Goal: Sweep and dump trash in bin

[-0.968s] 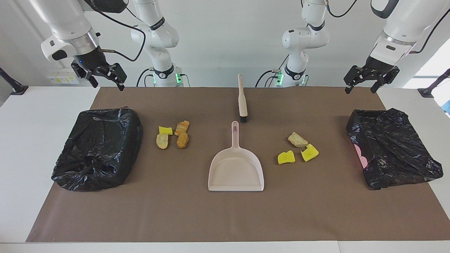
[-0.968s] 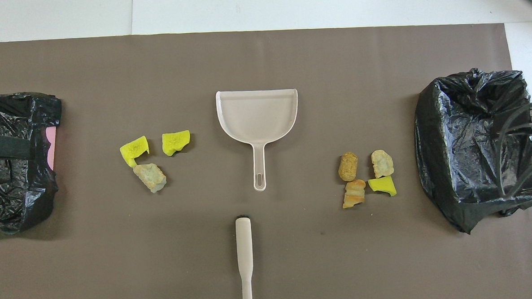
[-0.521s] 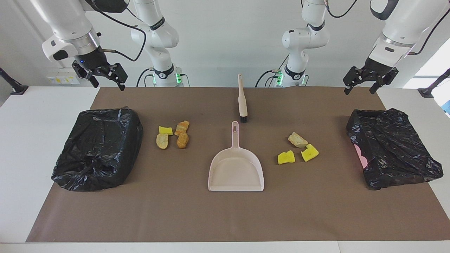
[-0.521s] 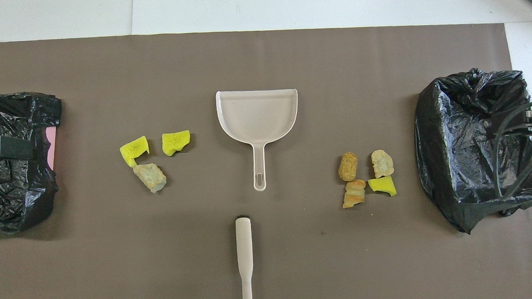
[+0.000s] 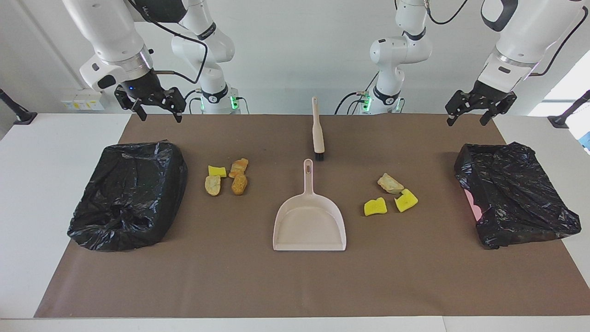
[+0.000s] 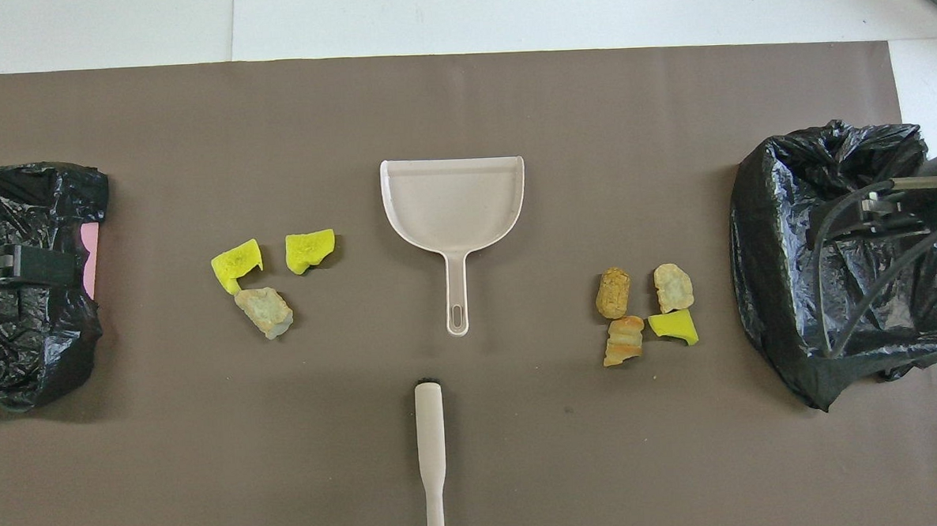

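Observation:
The trash lies in two clusters on the brown mat. Tan and orange chunks with a yellow piece (image 5: pixel 226 177) (image 6: pixel 644 311) lie toward the right arm's end. Two yellow pieces and a pale chunk (image 5: pixel 392 196) (image 6: pixel 267 272) lie toward the left arm's end. A bin lined with a black bag stands at each end (image 5: pixel 129 193) (image 5: pixel 511 193) (image 6: pixel 840 255) (image 6: pixel 26 282). My right gripper (image 5: pixel 159 115) hangs open and empty above the mat near its bin. My left gripper (image 5: pixel 466 121) hangs open and empty above the mat near its bin.
A beige dustpan (image 5: pixel 309 221) (image 6: pixel 454 200) lies mid-mat, handle toward the robots. A beige brush (image 5: pixel 317 131) (image 6: pixel 430 446) lies nearer to the robots, bristles toward the dustpan handle. White tabletop (image 5: pixel 55 152) surrounds the mat.
The right gripper has swung toward the table's middle. The left gripper has drifted slightly the same way. Nothing on the mat has moved.

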Controlling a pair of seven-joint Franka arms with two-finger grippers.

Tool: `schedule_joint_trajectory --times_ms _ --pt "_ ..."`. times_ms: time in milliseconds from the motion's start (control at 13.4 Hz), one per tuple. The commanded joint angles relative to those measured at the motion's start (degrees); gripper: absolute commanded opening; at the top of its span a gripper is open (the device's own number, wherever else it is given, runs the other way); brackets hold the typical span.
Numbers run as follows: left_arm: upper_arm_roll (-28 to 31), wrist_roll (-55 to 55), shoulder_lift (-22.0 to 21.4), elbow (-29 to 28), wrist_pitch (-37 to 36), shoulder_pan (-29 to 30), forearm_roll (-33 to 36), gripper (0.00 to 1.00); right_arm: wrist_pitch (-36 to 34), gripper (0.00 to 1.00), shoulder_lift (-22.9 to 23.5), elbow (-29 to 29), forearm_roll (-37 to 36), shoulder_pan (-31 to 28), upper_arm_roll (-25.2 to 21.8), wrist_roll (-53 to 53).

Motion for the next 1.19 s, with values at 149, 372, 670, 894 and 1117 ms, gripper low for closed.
schedule_joint_trajectory --times_ms 149,372,670,894,1117 --pt "-0.1 -2.9 -12.8 -18.0 2.2 -7.4 -2.2 1.00 5.6 1.00 5.1 1.0 1.5 3.8 0.2 4.3" --pt "-0.1 -11.2 -14.9 -22.5 3.0 -15.1 -2.5 1.00 9.2 1.00 8.0 1.0 3.7 4.4 1.5 5.7" --pt "-0.1 -18.2 -17.4 -28.2 3.7 -25.7 -5.8 1.00 14.4 1.00 13.4 1.0 4.3 11.9 1.7 7.4" --pt "-0.1 -30.8 -19.5 -34.4 11.1 -34.8 -6.0 1.00 17.9 1.00 16.6 0.9 4.4 16.9 1.7 12.0" --pt "-0.1 -39.2 -19.4 -41.3 18.4 -44.5 -6.0 1.00 21.9 1.00 19.6 0.9 5.4 20.9 1.7 16.8"
